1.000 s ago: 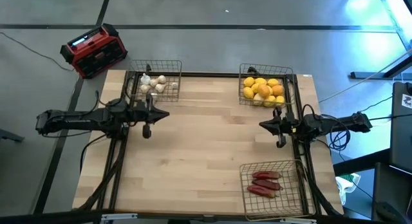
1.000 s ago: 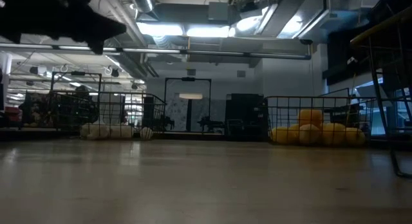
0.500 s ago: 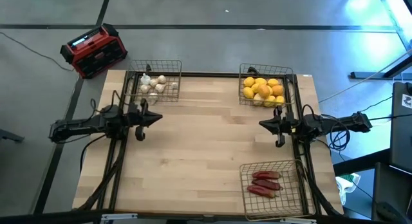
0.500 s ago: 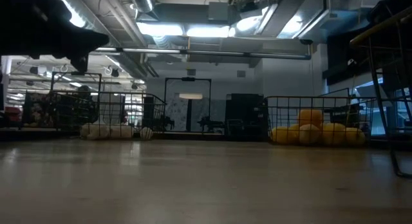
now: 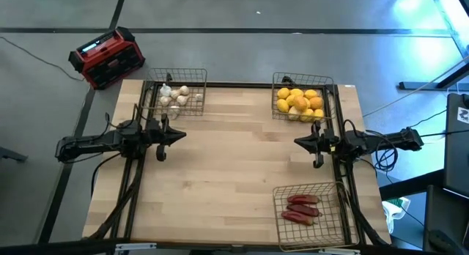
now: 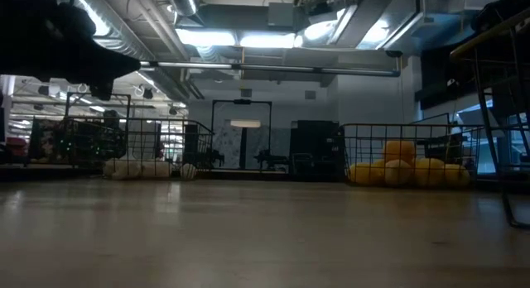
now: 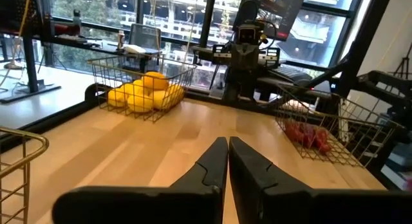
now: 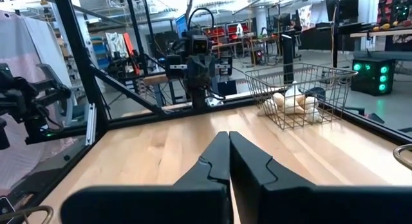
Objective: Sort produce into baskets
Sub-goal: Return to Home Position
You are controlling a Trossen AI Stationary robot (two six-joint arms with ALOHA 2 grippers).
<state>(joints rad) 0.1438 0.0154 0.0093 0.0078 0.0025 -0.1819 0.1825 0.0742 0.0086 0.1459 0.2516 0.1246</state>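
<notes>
On the table (image 5: pixel 234 167) every piece of produce that I see lies in a wire basket: the whitish bulbs (image 5: pixel 174 96) in the far-left basket (image 5: pixel 195 79), the yellow and orange fruits (image 5: pixel 299 102) in the far-right basket (image 5: pixel 276 90), the red peppers (image 5: pixel 303 209) in the near-right basket (image 5: pixel 333 211) — so I judge the sorting finished. The left arm (image 5: pixel 95 143) has drawn back toward the left edge within the last second, while the right arm (image 5: pixel 381 140) keeps its place at the right edge. The left gripper (image 5: pixel 180 134) and the right gripper (image 5: pixel 297 142) hang empty over the wood, jaws pressed together — it fits a return to rest.
</notes>
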